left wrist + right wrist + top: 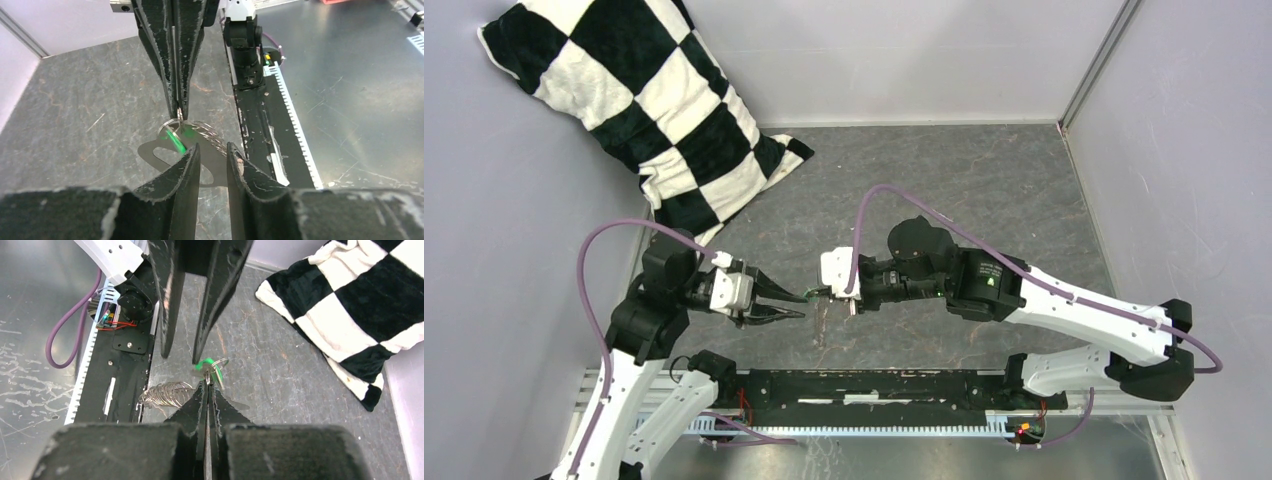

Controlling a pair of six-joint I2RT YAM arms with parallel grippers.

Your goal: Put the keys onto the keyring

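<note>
Two grips: your right gripper (pixel 207 382) pinches the keyring (pixel 167 392), green key (pixel 204 363) at twelve o'clock; left gripper (pixel 212 152) fingers (pixel 185 170) slightly spread beside it.

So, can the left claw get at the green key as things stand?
Probably yes: the left claw stands open just short of the green key, whose keyring the right claw pinches; nothing lies between.

Pillow (pixel 649 110) blocking far left corner, mat (pixel 984 190) free at right, walls (pixel 1184 150) around
</note>
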